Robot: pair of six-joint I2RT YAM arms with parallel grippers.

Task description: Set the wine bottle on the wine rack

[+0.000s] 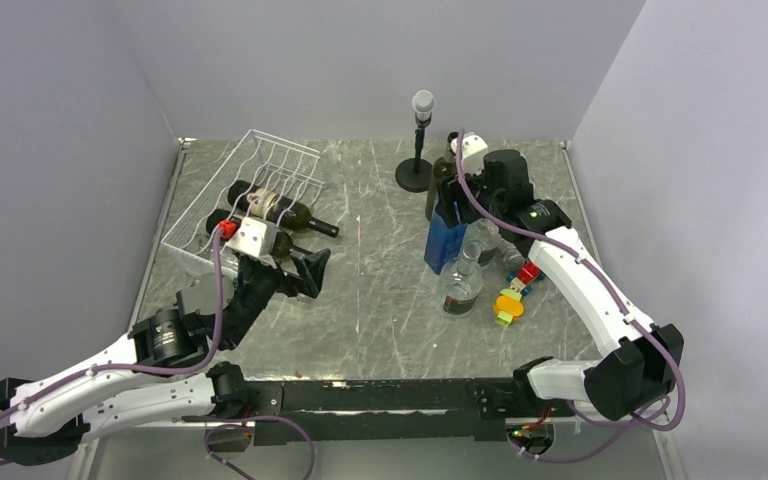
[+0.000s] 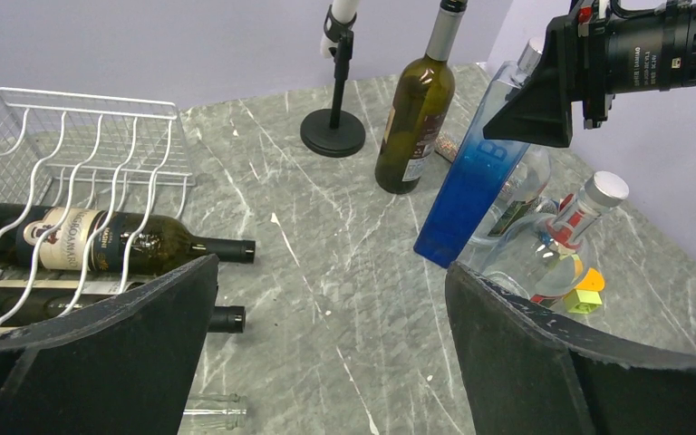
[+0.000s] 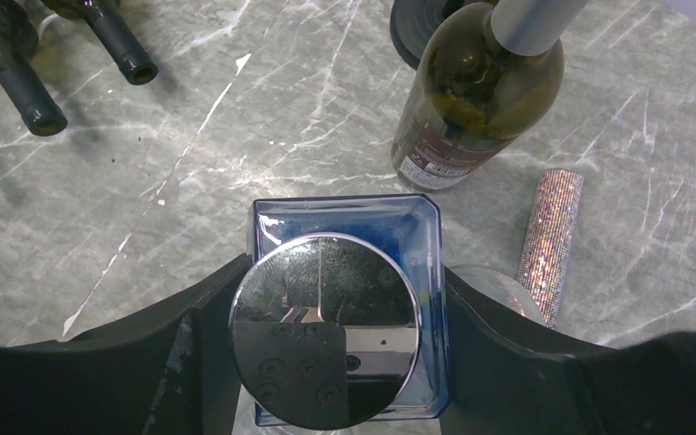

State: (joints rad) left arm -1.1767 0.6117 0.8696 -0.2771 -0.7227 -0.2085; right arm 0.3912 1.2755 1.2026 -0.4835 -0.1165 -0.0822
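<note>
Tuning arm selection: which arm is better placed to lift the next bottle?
Right: the right gripper clasps the blue bottle, the wine bottle standing beside it. The left gripper hangs open by the wine rack, away from both.

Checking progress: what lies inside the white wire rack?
A labelled dark bottle and a second dark bottle lie in the wine rack, necks poking out; the left gripper covers part of the second.

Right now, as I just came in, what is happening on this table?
The right gripper is placed over the tall blue square glass bottle, a finger on each side of its top; whether it grips yet I cannot tell. The left gripper is open, empty, beside the white wire wine rack, where two dark wine bottles lie. One olive-green wine bottle stands upright beside the blue one, not yet racked.
</note>
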